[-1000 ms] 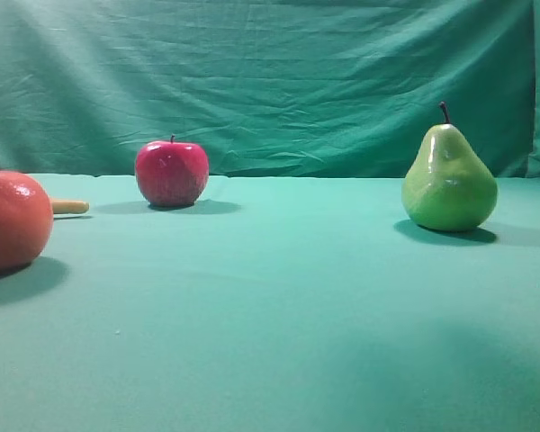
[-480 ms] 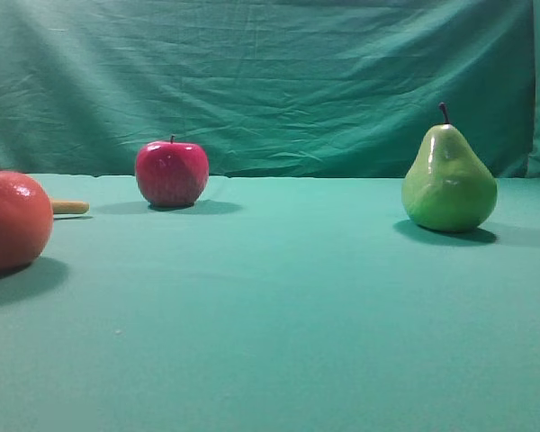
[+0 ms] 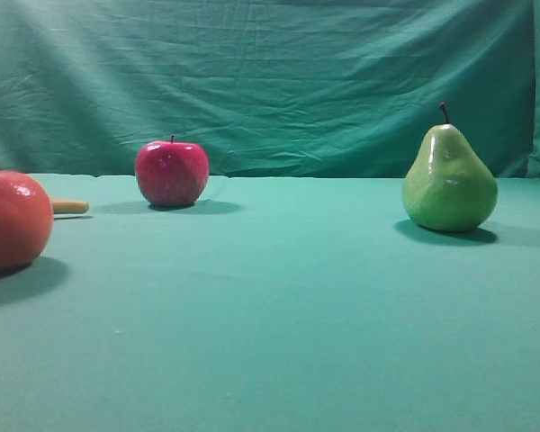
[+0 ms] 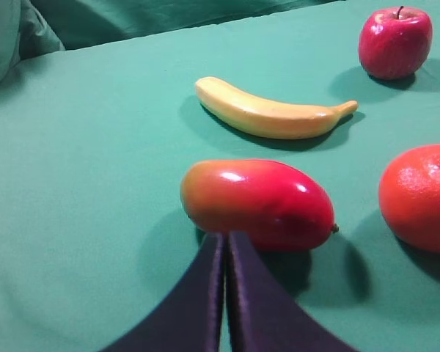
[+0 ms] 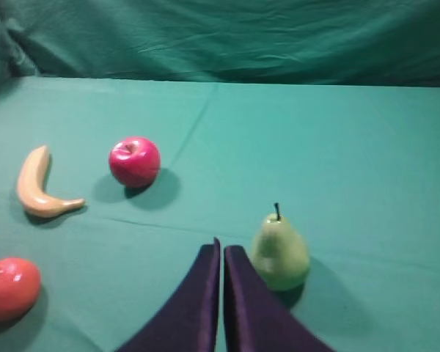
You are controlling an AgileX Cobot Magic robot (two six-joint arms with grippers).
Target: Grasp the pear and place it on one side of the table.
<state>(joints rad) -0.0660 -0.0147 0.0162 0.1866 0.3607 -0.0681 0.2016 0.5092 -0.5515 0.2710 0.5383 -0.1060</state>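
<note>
**The pear could tip or roll if the hand comes in closed**

The pear [image 3: 449,180] stands up straight on the table [image 3: 279,306], over on the right side and toward the back. In the right wrist view it [image 5: 279,251] sits just to the right of the right hand [image 5: 221,253], a little past its tips. The hand looks closed, with its two dark fingers [image 5: 203,293] pressed together and nothing between them.

That is the trouble, I think. If the hand goes forward like this, it could bump the pear and knock it over, and a round fruit may roll away. It needs to open wide first. The pear also looks smooth and shiny, so it might slip out of a weak squeeze. The top is thin and the bottom is fat, so a grab up high may slide off.

The pear is yellow-green with a short dark stem [image 3: 444,112].

A red apple [image 3: 171,173] sits well apart on the left. Farther left are a banana [image 5: 38,185] and an orange fruit [image 3: 12,220].

The left hand [image 4: 226,246] is closed too, with nothing in it, just next to a red mango [image 4: 258,203].
</note>
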